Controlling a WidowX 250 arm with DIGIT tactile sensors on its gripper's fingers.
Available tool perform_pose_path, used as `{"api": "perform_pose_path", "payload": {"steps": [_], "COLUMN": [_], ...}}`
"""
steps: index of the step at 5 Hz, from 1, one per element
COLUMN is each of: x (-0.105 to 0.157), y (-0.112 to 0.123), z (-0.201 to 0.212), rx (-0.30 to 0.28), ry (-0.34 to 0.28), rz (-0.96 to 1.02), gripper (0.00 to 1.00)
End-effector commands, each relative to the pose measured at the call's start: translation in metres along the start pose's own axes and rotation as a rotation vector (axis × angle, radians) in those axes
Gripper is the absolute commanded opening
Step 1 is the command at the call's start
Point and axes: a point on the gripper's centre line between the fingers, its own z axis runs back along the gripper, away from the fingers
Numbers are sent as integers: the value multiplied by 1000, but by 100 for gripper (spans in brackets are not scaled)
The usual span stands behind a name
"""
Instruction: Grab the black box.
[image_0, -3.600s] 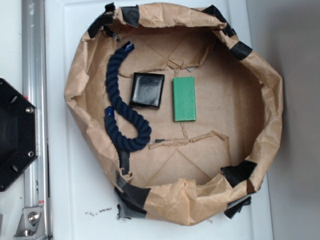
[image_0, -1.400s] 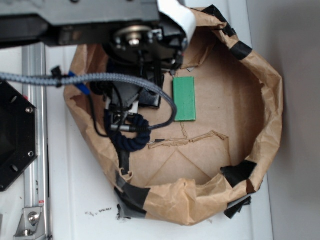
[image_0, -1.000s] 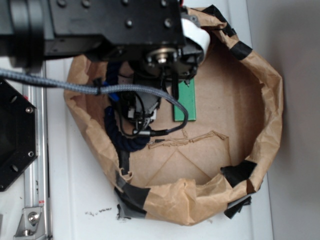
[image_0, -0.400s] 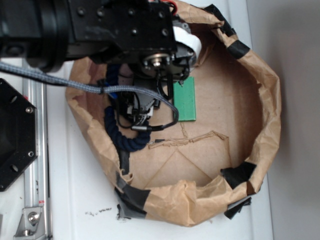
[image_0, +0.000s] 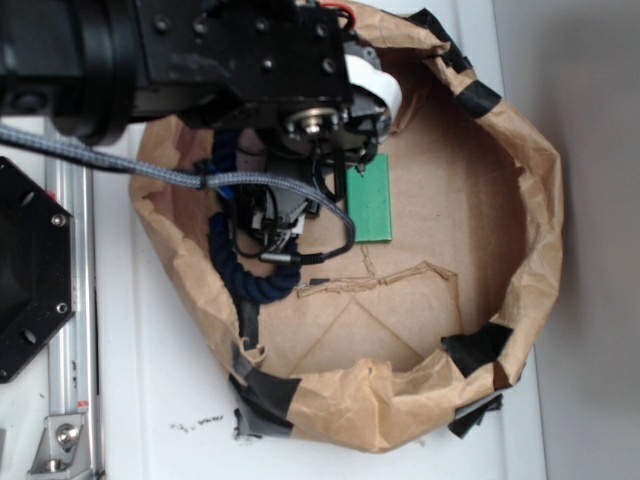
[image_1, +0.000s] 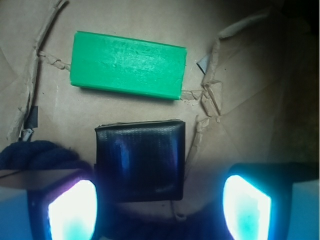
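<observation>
We have the end effector (image_1: 159, 207) spread open over the black box (image_1: 140, 160), which lies flat beside the green block (image_1: 128, 65), and the rope (image_1: 37, 154) touching the left finger (image_1: 70, 210) could get pinched instead.

black box (image_1: 140, 160), glossy, flat on cardboard
</observation>
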Motion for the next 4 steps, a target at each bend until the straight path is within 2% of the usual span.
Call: {"api": "perform_pose_path", "payload": {"steps": [1,2,3,4], "x": [-1,0,3,-2], "y": [3,-4,-10,-5], "z": [14,30,36,42], "rx": [-28,20,-41,-28], "ry": [-28,16,0,-26], "rz": [220,468,718,969], "gripper": [100,100,100,100]}}
